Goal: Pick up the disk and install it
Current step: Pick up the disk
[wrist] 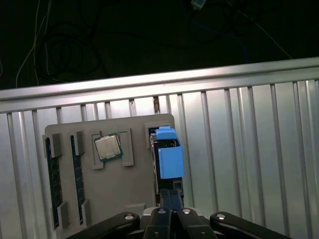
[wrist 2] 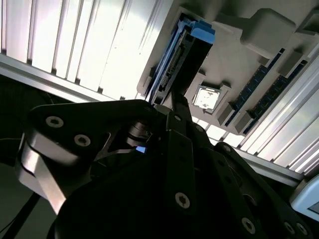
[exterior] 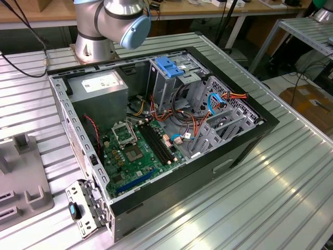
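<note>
The disk [wrist: 168,160] stands on edge in a slot of the grey parts tray [wrist: 124,186], next to a CPU [wrist: 107,147] and two memory sticks [wrist: 52,174], all on the ribbed metal surface [wrist: 239,149]. My pincer [wrist: 172,195] hangs over the near end of the disk; I read its fingers as together, with nothing between them. In the exterior view, the open PC case [exterior: 244,140] lies close beside the tray, with a bare blue bracket [exterior: 169,66] on its drive cage.
</note>
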Available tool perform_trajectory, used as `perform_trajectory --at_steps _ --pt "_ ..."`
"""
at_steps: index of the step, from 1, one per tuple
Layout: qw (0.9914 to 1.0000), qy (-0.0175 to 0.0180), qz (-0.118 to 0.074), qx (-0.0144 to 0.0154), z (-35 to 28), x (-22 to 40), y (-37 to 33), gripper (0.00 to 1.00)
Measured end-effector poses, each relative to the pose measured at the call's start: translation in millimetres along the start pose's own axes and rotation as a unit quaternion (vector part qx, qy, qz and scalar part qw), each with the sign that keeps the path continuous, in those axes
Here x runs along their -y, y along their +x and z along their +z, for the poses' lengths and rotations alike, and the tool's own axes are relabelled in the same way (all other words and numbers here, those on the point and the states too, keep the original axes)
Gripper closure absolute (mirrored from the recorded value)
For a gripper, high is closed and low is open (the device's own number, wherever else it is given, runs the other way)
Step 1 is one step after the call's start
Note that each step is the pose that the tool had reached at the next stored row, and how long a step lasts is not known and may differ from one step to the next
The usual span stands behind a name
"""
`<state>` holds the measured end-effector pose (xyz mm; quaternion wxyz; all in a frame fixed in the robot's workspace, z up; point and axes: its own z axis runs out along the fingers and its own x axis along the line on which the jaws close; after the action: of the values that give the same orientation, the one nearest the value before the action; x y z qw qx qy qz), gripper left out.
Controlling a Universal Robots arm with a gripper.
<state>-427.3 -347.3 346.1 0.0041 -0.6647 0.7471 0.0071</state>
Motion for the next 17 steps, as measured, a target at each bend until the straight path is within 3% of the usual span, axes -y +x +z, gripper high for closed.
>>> perform_trajectory --at_steps 3,7,8,10,12,17 --pt "1.00000 0.0000 0.000 0.0000 0.1 0.1 0.0 0.89" --pt "1.00000 0.0000 0.000 0.0000 0.2 0.1 0.0 0.64" --pt "1.00000 0.0000 0.000 0.0000 0.2 0.1 0.0 0.64" --pt "1.00000 0.0000 0.000 0.0000 0.3 0.1 0.0 0.53" --pt "1.00000 0.0000 0.000 0.0000 0.3 0.2 0.0 0.34" --pt "0.99989 -0.0001 -0.015 -0.0001 2.4 0.2 0.0 0.34"
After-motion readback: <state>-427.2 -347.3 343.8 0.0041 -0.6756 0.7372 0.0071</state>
